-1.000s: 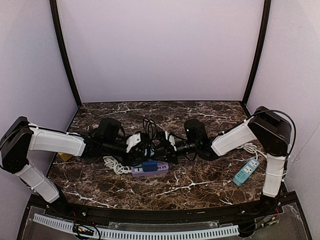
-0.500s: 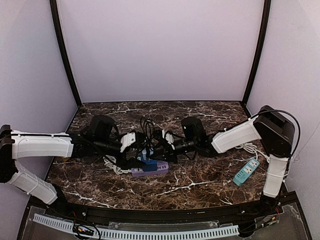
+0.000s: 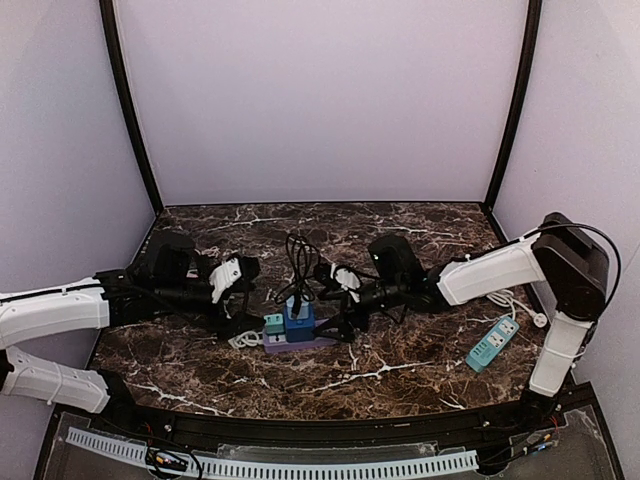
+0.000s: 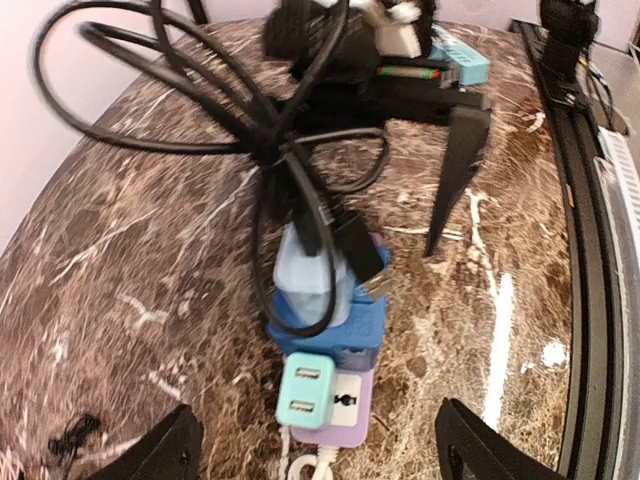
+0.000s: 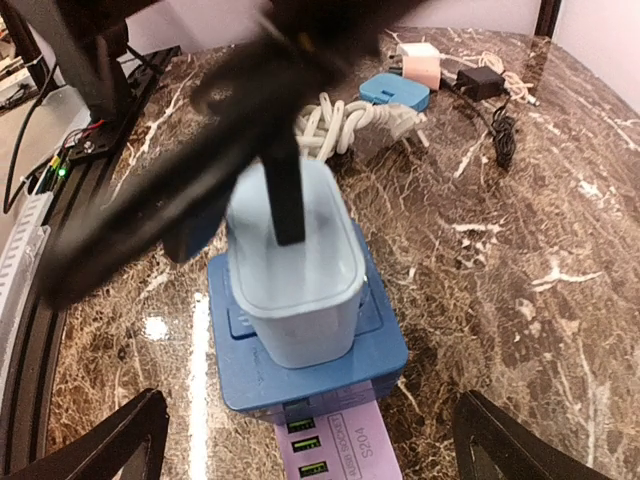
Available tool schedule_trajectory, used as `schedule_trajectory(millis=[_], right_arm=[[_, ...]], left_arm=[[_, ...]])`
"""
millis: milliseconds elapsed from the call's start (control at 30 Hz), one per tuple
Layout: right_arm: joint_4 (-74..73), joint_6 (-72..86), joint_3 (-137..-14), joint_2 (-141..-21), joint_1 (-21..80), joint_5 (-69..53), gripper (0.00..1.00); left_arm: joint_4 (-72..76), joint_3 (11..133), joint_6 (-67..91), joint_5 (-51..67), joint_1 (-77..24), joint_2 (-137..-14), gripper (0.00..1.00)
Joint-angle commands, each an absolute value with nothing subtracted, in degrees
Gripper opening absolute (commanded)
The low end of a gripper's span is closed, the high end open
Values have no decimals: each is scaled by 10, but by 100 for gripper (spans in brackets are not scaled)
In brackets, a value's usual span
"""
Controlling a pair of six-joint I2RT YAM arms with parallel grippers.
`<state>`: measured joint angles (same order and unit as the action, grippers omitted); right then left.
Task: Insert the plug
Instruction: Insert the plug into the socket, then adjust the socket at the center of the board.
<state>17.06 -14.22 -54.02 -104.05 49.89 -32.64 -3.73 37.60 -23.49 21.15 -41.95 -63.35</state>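
A pale blue plastic plug (image 5: 295, 290) with a black cable (image 5: 285, 195) stands upright in a dark blue adapter block (image 5: 330, 375) on a purple power strip (image 5: 335, 448). It sits just ahead of the right gripper (image 5: 305, 440), between its wide-apart fingers. The left gripper (image 4: 315, 450) also has its fingers spread and holds nothing; the plug is just beyond them.

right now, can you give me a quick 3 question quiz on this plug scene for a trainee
1. True or false: the pale blue plastic plug stands in the dark blue adapter block.
2. What sits beside that block on the purple power strip? A teal USB adapter; B white charger; C nothing.
3. Does the left tool or right tool grip the plug?
Key: 1 true; 2 A; 3 neither, both are open.
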Motion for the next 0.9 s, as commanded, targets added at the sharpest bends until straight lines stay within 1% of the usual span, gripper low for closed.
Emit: schedule_trajectory(millis=[0, 133, 267, 367, 500, 600, 767, 867], right_arm=[[179, -106, -520, -974, 497, -316, 99], [158, -84, -510, -957, 490, -322, 99], [144, -77, -491, -955, 489, -299, 99], [140, -92, -485, -971, 487, -299, 99], [143, -130, -488, -1004, 476, -330, 99], [149, -152, -495, -1035, 469, -337, 99], [142, -189, -535, -1101, 467, -336, 99], [147, -195, -548, -1128, 468, -350, 95]], left_arm=[[-70, 338, -122, 151, -380, -574, 82], [-84, 312, -45, 131, -326, -523, 82], [-102, 291, 23, 99, -263, -470, 81], [-119, 274, 74, 67, -199, -415, 81], [-127, 237, 149, 68, -106, -341, 79], [-118, 220, 166, 63, -52, -291, 77], [-103, 202, 193, 72, 27, -279, 77], [-87, 193, 189, 91, 49, -285, 77]])
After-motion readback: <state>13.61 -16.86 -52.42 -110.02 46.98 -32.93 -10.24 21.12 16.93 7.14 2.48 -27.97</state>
